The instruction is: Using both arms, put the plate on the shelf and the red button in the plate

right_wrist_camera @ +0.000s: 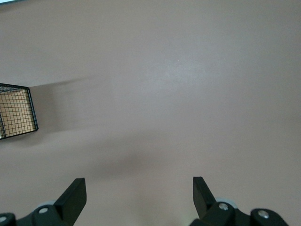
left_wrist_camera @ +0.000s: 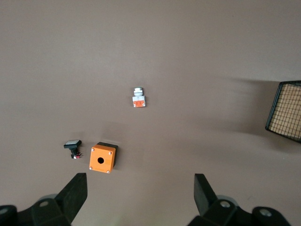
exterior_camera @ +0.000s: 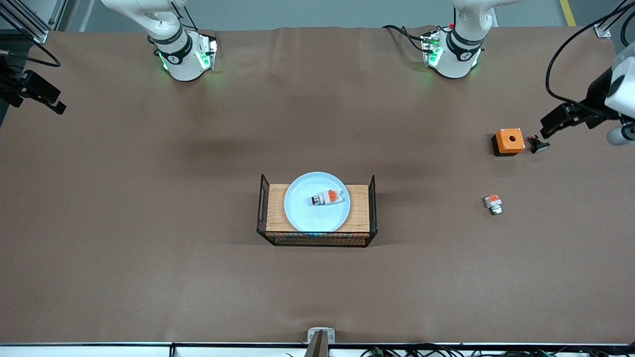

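The pale blue plate point(exterior_camera: 307, 218) lies in a black wire basket point(exterior_camera: 317, 241) with a wooden floor, mid-table. The red button point(exterior_camera: 327, 198) lies on its side on the plate, with its orange-red block toward the left arm's end. My left gripper point(left_wrist_camera: 141, 195) is open and empty, up in the air over the table at the left arm's end, near an orange box. My right gripper point(right_wrist_camera: 139, 197) is open and empty, up over bare table at the right arm's end. Neither gripper touches anything.
An orange box with a hole point(exterior_camera: 509, 141) and a black piece with a pale cap point(exterior_camera: 538, 145) sit at the left arm's end. A white-orange part with a grey end point(exterior_camera: 493, 203) lies nearer the front camera. The basket's corner shows in both wrist views point(left_wrist_camera: 284, 110) point(right_wrist_camera: 16, 113).
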`<state>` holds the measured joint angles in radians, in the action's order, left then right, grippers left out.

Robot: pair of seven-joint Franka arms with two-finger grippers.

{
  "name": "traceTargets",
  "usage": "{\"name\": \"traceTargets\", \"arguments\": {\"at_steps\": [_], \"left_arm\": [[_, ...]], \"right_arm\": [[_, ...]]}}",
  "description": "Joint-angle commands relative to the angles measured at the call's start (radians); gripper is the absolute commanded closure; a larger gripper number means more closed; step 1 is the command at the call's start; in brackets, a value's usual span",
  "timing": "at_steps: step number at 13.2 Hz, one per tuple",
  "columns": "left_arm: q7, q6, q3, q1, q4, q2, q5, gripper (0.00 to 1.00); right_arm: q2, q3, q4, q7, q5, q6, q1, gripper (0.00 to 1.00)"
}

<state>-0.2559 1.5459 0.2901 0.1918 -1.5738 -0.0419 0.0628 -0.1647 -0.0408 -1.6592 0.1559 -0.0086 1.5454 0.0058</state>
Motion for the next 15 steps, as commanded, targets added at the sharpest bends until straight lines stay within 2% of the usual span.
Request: {"name": "traceTargets", "arguments": {"at_steps": [1,3,5,7,10,15], "left_arm": [[0.088,-0.001,0.001,0.008,-0.037,-0.05,0.003,0.0],[0.121,-0.01,-0.034,-0.037,-0.034,-0.059,0.003,0.0],[0.122,-0.036,-0.127,-0.138,-0.037,-0.069,0.002,0.0],[0.124,-0.047,-0.132,-0.143,-0.04,-0.085,0.0,0.0],[0.121,-0.053,-0.126,-0.138,-0.038,-0.088,-0.067,0.0],[0.116,-0.075,-0.124,-0.141,-0.012,-0.075,-0.067,0.0]], "right_arm": [[0.02,0.018,0.033,-0.016,-0.002,-0.007,-0.018,0.0],[0.036,0.018,0.051,-0.016,-0.004,-0.008,-0.017,0.0],[0.037,0.018,0.055,-0.016,-0.002,-0.005,-0.015,0.0],[0.039,0.018,0.059,-0.016,-0.002,-0.004,-0.015,0.0],[0.071,0.019,0.108,-0.016,-0.002,-0.005,-0.012,0.0],[0.073,0.019,0.11,-0.015,-0.002,-0.002,-0.014,0.0]]}}
